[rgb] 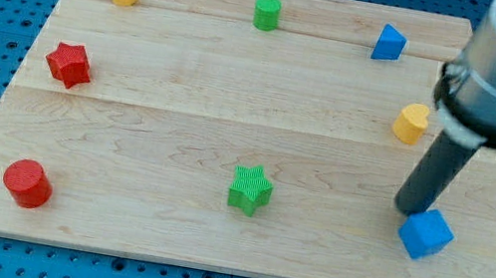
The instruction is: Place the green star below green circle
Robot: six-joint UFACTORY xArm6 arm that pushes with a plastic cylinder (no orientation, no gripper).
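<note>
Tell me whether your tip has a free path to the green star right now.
Probably yes. My tip sits by the blue cube at the view's right, and bare board lies between it and the green star.

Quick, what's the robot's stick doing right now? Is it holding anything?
My tip: no gripper, so it holds nothing; it sits right by the blue cube, at its upper left.
Green star: untouched, far off toward the view's left.
</note>
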